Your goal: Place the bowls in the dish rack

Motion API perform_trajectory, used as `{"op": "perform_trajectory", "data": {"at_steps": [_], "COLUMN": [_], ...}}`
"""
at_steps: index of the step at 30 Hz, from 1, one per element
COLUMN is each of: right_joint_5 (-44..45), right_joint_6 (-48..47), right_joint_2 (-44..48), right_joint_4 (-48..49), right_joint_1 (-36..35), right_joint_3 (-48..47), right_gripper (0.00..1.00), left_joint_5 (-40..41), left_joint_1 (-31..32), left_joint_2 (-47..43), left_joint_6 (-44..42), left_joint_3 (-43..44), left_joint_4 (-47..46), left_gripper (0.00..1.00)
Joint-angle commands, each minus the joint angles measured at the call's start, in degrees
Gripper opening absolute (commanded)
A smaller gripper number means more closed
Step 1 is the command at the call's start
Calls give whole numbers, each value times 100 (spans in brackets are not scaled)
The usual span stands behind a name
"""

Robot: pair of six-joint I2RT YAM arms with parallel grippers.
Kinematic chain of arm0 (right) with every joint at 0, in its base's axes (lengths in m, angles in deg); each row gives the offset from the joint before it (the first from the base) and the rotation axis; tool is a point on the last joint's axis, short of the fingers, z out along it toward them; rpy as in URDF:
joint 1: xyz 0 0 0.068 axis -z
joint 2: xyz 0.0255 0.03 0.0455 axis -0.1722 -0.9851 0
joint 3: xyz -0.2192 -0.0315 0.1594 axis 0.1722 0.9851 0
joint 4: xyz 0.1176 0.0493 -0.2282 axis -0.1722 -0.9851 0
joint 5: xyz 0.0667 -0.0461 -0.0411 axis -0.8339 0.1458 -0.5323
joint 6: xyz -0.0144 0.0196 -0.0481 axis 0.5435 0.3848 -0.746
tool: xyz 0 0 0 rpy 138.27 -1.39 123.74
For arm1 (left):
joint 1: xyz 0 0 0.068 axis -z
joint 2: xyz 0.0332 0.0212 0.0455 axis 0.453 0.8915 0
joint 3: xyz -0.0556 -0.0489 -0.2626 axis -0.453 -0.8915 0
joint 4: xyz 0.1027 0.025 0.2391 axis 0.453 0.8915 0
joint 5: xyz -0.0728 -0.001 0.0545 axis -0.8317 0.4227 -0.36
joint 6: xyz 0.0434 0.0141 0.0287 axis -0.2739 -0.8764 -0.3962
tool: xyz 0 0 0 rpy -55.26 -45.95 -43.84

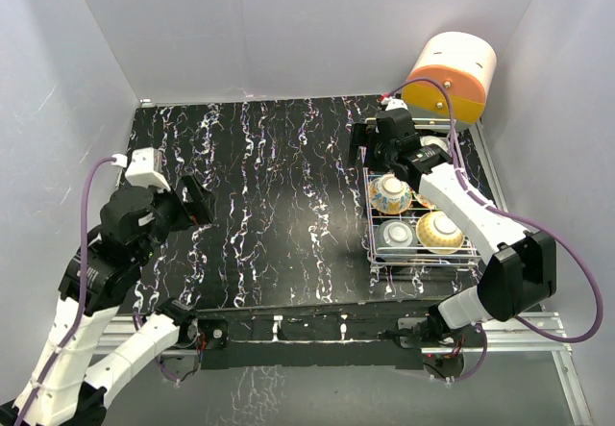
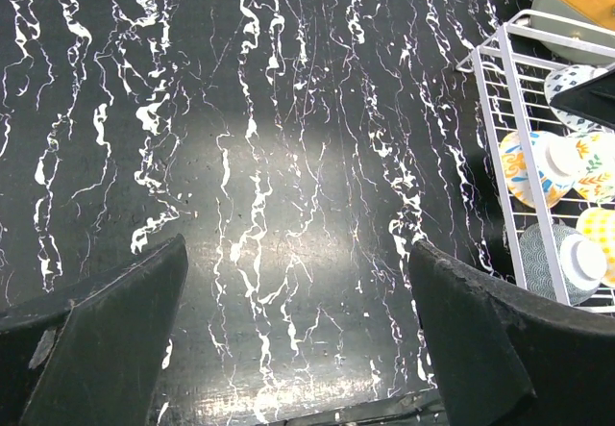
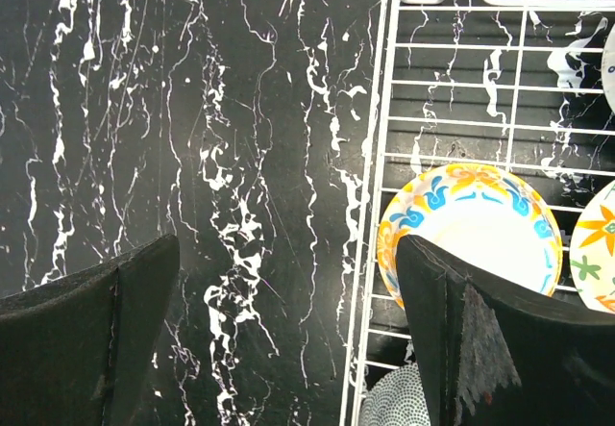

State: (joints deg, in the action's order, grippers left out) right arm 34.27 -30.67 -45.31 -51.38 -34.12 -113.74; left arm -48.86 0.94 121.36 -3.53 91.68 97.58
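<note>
The white wire dish rack (image 1: 371,243) stands at the right of the black marbled table. Bowls sit upside down in it: an orange-and-blue floral one (image 1: 391,193), a blue dotted one (image 1: 396,237) and a yellow one (image 1: 440,232); others are partly hidden under my right arm. My right gripper (image 1: 370,147) is open and empty, over the rack's far left edge. In the right wrist view (image 3: 288,320) the floral bowl (image 3: 471,224) lies by the right finger. My left gripper (image 1: 197,203) is open and empty at the left, far from the rack (image 2: 507,89).
An orange-and-cream cylindrical box (image 1: 450,77) stands behind the rack at the back right corner. White walls close the table on three sides. A metal rail runs along the near edge.
</note>
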Motion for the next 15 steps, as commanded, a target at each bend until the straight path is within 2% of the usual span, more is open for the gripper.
{"op": "perform_trajectory", "data": {"at_steps": [1,15], "right_joint_5": [-45,-484], "right_joint_6": [-384,-593], "right_joint_2": [185,766], "right_joint_4": [82,541], "right_joint_1": [4,4], "right_joint_3": [-179,271], "right_gripper": [99,99], "left_joint_5": [-104,-157], "left_joint_1": [20,24], "left_joint_2": [148,97], "left_joint_6": [-136,-328], "left_joint_3": [23,-248], "left_joint_4": [-233,-519], "left_gripper": [97,97]}}
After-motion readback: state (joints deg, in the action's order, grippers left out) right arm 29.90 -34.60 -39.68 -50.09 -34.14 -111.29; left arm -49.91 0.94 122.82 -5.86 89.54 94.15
